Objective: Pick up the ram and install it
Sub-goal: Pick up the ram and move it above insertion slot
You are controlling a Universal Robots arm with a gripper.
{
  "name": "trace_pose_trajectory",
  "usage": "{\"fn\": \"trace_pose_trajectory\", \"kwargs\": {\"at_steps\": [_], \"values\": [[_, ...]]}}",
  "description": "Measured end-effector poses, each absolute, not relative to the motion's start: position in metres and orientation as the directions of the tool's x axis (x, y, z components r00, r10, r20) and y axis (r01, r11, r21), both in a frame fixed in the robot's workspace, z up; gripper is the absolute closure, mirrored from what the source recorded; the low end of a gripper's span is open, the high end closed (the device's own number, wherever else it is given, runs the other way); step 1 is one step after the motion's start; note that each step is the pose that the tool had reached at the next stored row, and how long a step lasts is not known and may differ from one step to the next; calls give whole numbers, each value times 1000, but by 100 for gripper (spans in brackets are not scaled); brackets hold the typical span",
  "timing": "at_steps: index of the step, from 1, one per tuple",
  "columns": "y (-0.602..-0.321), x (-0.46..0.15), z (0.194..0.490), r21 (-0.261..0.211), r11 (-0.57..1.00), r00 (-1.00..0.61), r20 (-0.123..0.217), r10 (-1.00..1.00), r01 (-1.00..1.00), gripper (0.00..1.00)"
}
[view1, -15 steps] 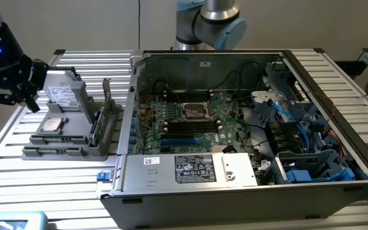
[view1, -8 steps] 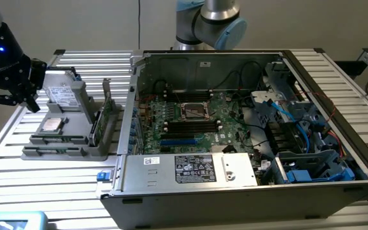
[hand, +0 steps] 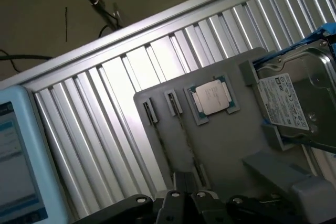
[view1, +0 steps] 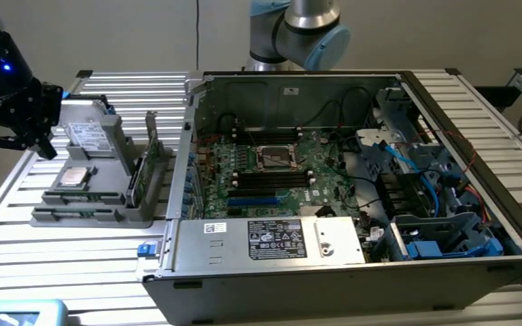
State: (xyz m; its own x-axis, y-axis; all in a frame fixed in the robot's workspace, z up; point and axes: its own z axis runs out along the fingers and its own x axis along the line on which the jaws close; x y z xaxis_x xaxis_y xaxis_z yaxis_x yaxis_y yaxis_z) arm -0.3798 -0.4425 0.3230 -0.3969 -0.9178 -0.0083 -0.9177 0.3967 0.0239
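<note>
My black gripper [view1: 18, 136] hangs over the table's edge at the exterior view's left, just beside the grey parts tray [view1: 89, 216]. In the wrist view its fingers [hand: 184, 198] are together with nothing between them. The ram [view1: 136, 182] is a thin green stick standing on edge in a slot at the front of the tray in the exterior view. In the wrist view the ram [hand: 188, 145] is a narrow dark line running from a slot clip toward my fingers. The open computer case [view1: 334, 272] lies on its side, and the black memory slots [view1: 270, 178] on its motherboard are bare.
The tray also holds a hard drive [hand: 296, 100], a processor chip [hand: 212, 98] and a taller green card with a metal bracket [view1: 152, 146]. A light-blue device with a screen [hand: 16, 150] sits at the table edge. Cables and drive cages [view1: 424, 204] crowd the case's right side.
</note>
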Motion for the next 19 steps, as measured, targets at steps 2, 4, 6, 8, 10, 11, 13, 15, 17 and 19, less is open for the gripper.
{"fn": "trace_pose_trajectory", "kwargs": {"at_steps": [2,4,6,8,10,11,13,15,17,19], "values": [[-442,-380,323,20,365,-365,-10,-931,-931,89],[-442,-380,323,13,336,-336,-12,-942,-942,89],[-442,-380,323,6,306,-306,-15,-952,-952,89],[-443,-380,323,-2,278,-278,-17,-960,-961,89],[-443,-380,323,-7,248,-248,-19,-969,-969,89],[-442,-380,323,-8,235,-235,-19,-972,-972,89],[-442,-380,323,-9,215,-215,-19,-976,-977,89],[-442,-380,323,-8,199,-198,-19,-980,-980,89],[-442,-380,323,-8,184,-184,-19,-983,-983,89],[-443,-380,323,-8,175,-175,-19,-984,-984,89]]}}
